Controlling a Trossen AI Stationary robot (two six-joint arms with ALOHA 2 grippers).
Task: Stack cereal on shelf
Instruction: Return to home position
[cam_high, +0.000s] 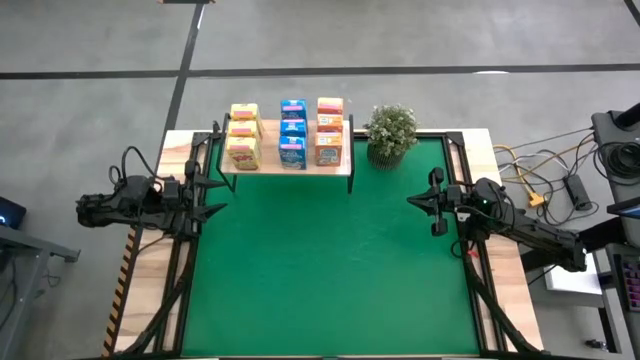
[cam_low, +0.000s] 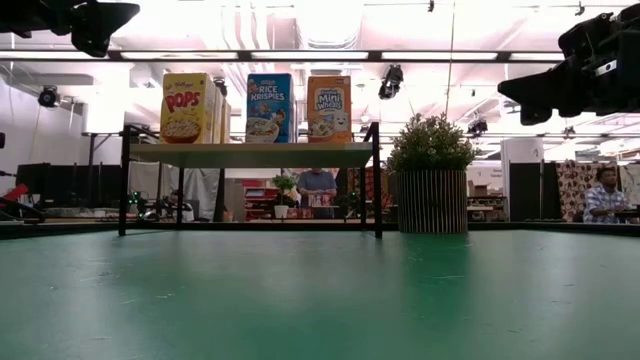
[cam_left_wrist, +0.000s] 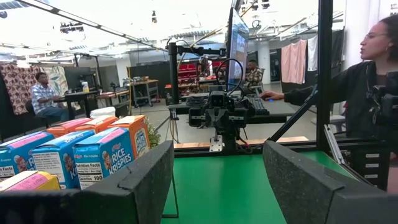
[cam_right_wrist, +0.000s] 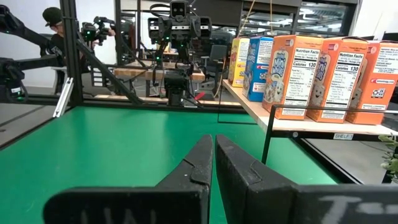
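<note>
Three yellow cardboard cereal boxes (cam_high: 243, 137), three blue boxes (cam_high: 292, 135) and three orange boxes (cam_high: 329, 132) stand in rows side by side on the low light-wood shelf (cam_low: 250, 155) at the back of the green bench (cam_high: 320, 260). At the bench's left edge the left pincer (cam_left_wrist: 217, 149) hangs spread wide, holding nothing. At the right edge the right pincer (cam_right_wrist: 214, 140) has its fingers pressed together, empty.

The left arm (cam_high: 130, 210) and right arm (cam_high: 530, 232) were dark and slender, trailing looped black cables (cam_high: 126, 160); their fingers (cam_left_wrist: 298, 180) looked matte, grainy, wedge-shaped.
</note>
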